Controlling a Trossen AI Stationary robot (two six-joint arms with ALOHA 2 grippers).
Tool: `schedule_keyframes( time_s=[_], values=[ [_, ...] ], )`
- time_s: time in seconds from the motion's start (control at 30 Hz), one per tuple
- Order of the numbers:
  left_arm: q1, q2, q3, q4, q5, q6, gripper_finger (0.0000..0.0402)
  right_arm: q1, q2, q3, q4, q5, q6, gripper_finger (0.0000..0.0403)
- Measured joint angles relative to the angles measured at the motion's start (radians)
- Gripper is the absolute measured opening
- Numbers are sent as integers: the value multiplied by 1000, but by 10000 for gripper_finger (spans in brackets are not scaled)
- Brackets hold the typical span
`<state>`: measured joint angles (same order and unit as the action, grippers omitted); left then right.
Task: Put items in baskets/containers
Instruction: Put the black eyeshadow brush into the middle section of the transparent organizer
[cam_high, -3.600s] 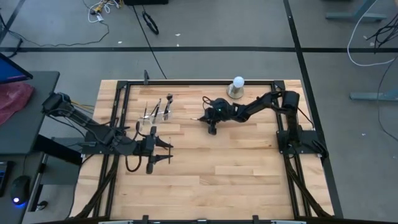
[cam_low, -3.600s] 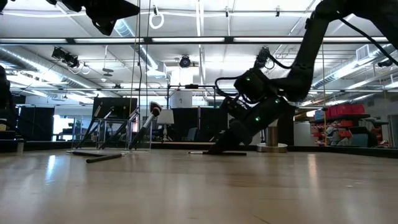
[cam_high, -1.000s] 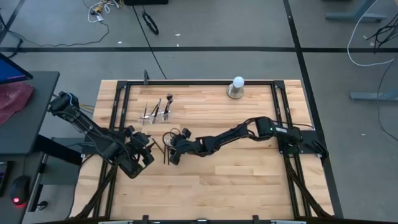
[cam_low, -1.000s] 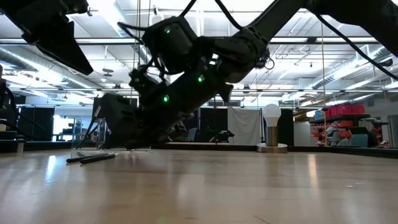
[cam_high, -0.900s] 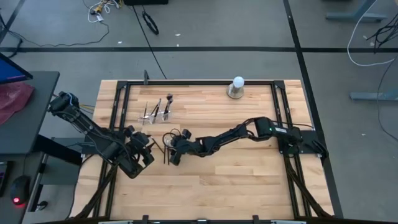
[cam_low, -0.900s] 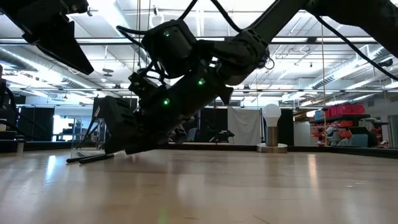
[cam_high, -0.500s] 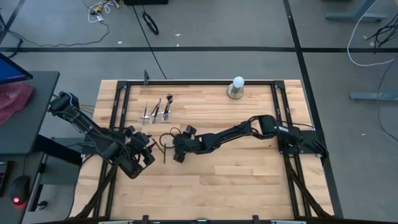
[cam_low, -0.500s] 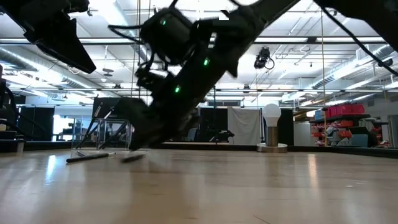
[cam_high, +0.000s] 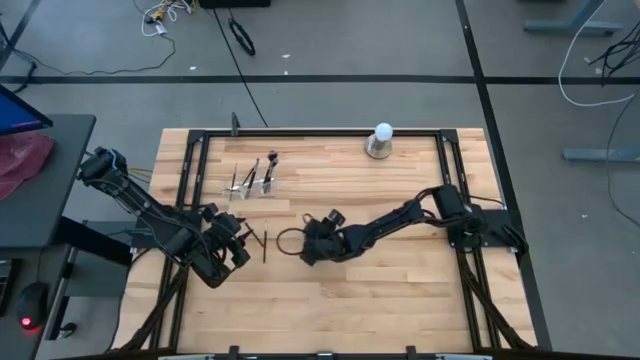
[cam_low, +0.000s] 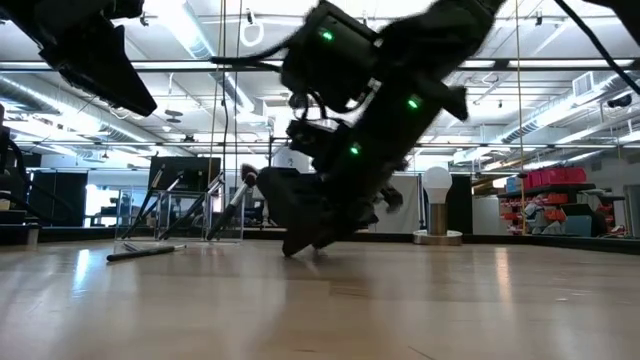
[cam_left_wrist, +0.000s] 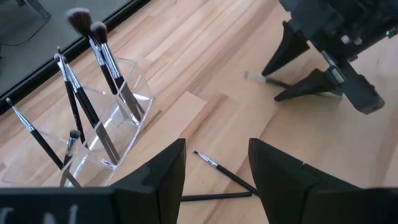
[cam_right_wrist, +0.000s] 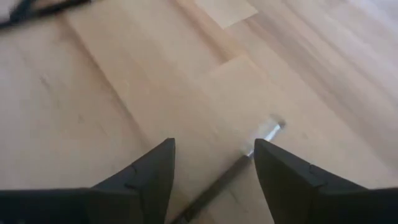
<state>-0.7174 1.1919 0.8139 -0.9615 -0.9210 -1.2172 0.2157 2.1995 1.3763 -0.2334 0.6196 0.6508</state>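
While the left pincer (cam_high: 240, 243) waits spread, the right pincer (cam_right_wrist: 211, 180) angles down, spread astride a brush (cam_right_wrist: 249, 155).

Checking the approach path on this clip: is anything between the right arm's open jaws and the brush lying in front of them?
Nothing visible is in the way. The right gripper hangs low over bare wood, jaws open, with the loose brush lying on the table in the gap. The clear holder and the left gripper are off to the side.

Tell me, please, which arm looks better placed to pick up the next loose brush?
Probably the right: its open pincer hangs directly over a brush on the table.
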Motion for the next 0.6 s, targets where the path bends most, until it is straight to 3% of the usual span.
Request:
schedule_keyframes(
  time_s=[0.23,0.47,0.6],
  values=[
    [0,0,0,9,-18,9,181,-4,-13,-195,242,-56,72,205],
    [0,0,0,9,-20,9,181,-3,-15,-232,316,-100,-108,153],
    [0,0,0,9,-20,9,181,-36,-17,-234,350,-200,-232,124]
  ],
)
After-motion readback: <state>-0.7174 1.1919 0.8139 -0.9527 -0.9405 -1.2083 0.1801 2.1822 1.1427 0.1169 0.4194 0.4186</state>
